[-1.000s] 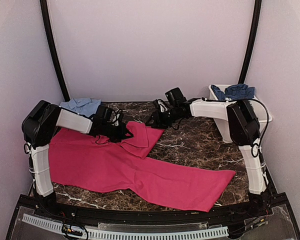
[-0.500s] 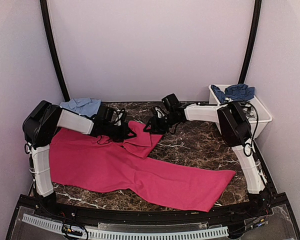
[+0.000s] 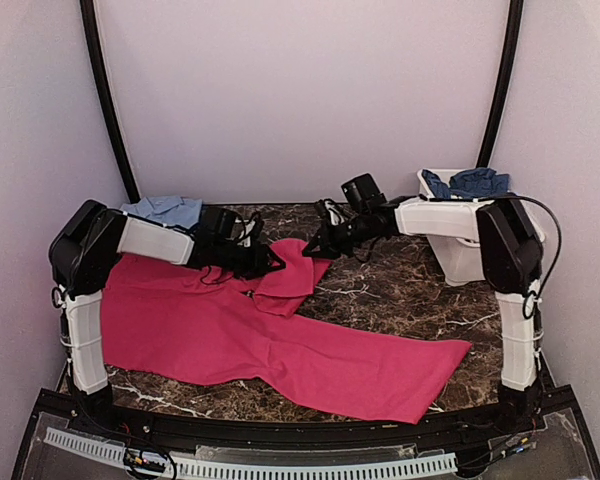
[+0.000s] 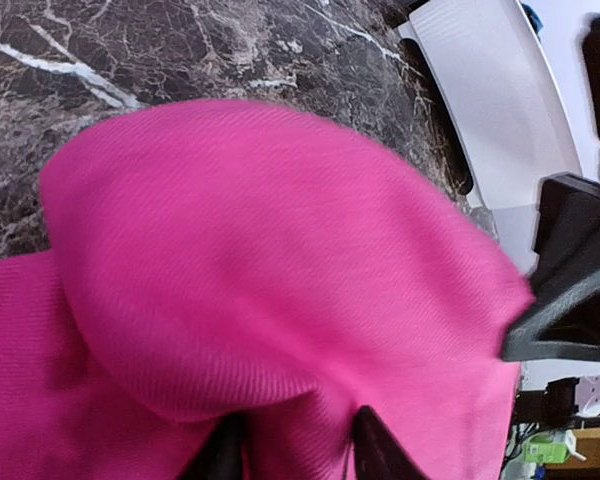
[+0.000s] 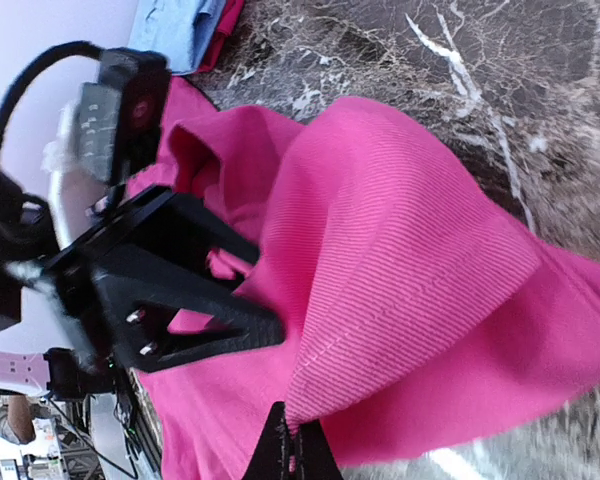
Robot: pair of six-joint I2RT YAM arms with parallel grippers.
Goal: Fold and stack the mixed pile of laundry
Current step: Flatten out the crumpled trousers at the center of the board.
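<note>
Since the earlier view, the right arm has swung its elbow back out toward the right, the right gripper (image 3: 315,243) has closed on the cloth, and the left gripper (image 3: 268,262) has eased its jaws apart. At the far left rear, the light blue shirt (image 3: 165,211) lies folded flat on the worktop (image 3: 400,285), just behind the left arm. The magenta-pink garment (image 3: 280,350) spreads flat from the left side across the front of the worktop, one long leg running out to the right front. Near the middle rear, part of it is folded over and lifted into a rounded hump. The left gripper reaches into that hump from the left. In the left wrist view its two fingertips (image 4: 225,452) stand a narrow gap apart with pink cloth lying at them, and whether any cloth is caught cannot be told. Just right of it, the right gripper meets the hump from the other side. In the right wrist view its jaws are pressed together on the hemmed edge of the fold, which rises from the fingertips in a taut ridge. At the right rear stands the white tub (image 3: 463,265), partly behind the right arm, with the dark navy-blue garment (image 3: 468,183) heaped in it.
</note>
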